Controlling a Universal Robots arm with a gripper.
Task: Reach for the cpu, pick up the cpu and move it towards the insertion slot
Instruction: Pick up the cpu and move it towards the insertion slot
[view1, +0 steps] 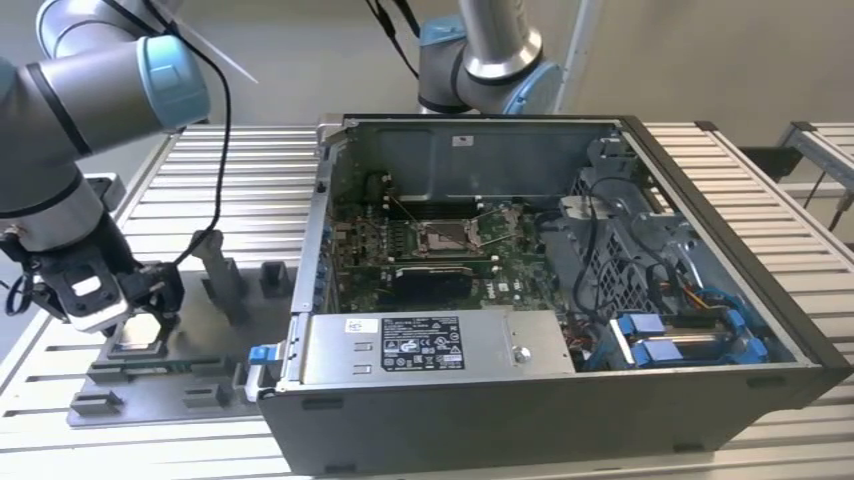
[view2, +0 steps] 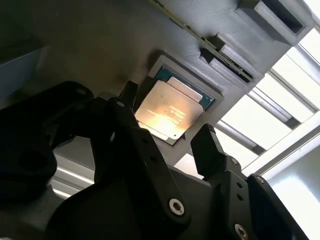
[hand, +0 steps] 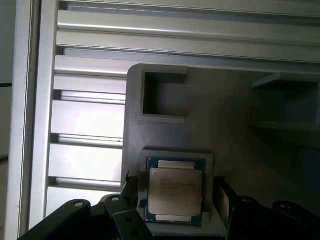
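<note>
The cpu (view2: 172, 110) lies flat in a square recess of the grey fixture (hand: 225, 125), near the counter's (view1: 227, 190) edge at the exterior view's left. The gripper (view2: 169, 111) hangs over it, released, with one finger on each side. A good grasp, I think, needs a straight, centred descent and even closing on opposite edges.

My arm (view1: 54, 110) is silver-grey with a pale blue joint cap (view1: 174, 70); a black cable (view1: 227, 120) hangs below that cap. My gripper (view2: 167, 111) is black, with silver screws (view2: 175, 205).
</note>
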